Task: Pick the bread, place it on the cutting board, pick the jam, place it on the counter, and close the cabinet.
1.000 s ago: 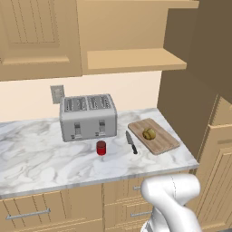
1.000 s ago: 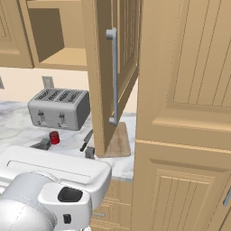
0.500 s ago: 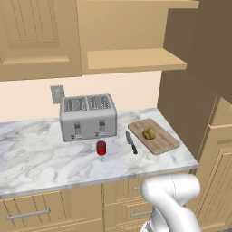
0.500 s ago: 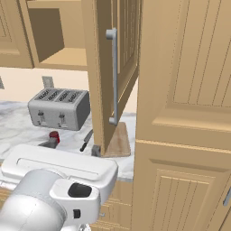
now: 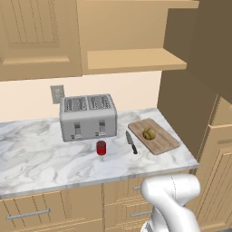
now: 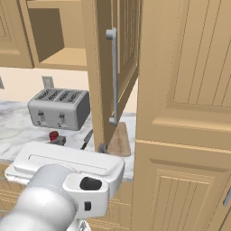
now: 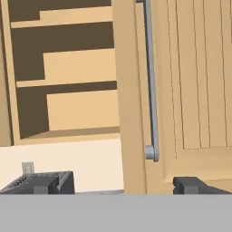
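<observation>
The bread (image 5: 149, 133) lies on the cutting board (image 5: 159, 142) at the right end of the counter (image 5: 36, 158). The red jam (image 5: 101, 147) (image 6: 53, 135) stands on the marble in front of the toaster. The upper cabinet door (image 6: 128, 54) hangs open, its grey bar handle (image 6: 113, 76) (image 7: 152, 81) facing me. In the hand view my gripper (image 7: 117, 186) is open, its fingertips (image 7: 190, 185) wide apart, with nothing between them. It looks at the door's edge and handle from a short distance. The open cabinet shelf (image 5: 131, 59) is bare.
A silver toaster (image 5: 88, 117) sits at the back of the counter, with a black-handled knife (image 5: 131, 142) between the jam and the board. A tall wooden pantry (image 6: 185, 113) rises on the right. My white arm (image 5: 172, 199) rises below the counter's front edge.
In the right base view my arm's near links have shifted up and to the right. Bread, jam, board and cabinet door stand as before.
</observation>
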Motion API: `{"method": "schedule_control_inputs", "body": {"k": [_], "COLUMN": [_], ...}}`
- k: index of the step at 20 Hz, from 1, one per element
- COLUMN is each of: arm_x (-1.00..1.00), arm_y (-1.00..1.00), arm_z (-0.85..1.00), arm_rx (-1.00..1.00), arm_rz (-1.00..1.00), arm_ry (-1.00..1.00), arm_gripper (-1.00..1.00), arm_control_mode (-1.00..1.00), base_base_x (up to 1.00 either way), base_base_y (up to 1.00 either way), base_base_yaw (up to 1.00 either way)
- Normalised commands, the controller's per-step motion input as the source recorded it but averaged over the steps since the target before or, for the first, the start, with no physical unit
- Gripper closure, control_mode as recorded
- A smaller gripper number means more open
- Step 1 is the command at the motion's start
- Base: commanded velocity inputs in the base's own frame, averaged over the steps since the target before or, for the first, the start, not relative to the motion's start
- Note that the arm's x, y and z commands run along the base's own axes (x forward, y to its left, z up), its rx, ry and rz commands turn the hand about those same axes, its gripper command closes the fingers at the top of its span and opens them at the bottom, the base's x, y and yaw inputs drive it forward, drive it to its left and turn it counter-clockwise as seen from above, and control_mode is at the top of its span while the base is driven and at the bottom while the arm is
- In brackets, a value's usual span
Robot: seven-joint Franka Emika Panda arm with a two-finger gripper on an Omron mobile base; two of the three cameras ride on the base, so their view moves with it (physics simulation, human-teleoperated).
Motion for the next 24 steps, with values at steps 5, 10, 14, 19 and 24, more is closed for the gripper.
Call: {"method": "schedule_control_inputs", "body": {"k": [5,10,14,19,24], "arm_x": [0.01,0.04,0.04,0.00,0.08], "arm_y": [-0.10,-0.06,-0.04,-0.02,0.00], "arm_z": [0.00,0.00,-0.01,-0.01,-0.10], "arm_rx": [0.00,0.00,0.00,0.00,0.00], "arm_rz": [0.00,0.00,0.00,0.00,0.00], "arm_ry": [0.00,0.00,0.00,0.00,0.00], "arm_gripper": [-1.00,-1.00,-1.00,-1.00,-1.00], "arm_control_mode": [-1.00,-1.00,-1.00,-1.00,-1.00], "base_base_x": [0.00,0.00,0.00,0.00,0.00], "base_base_y": [0.00,0.00,0.00,0.00,0.00], "base_base_yaw": [0.00,0.00,0.00,0.00,0.00]}}
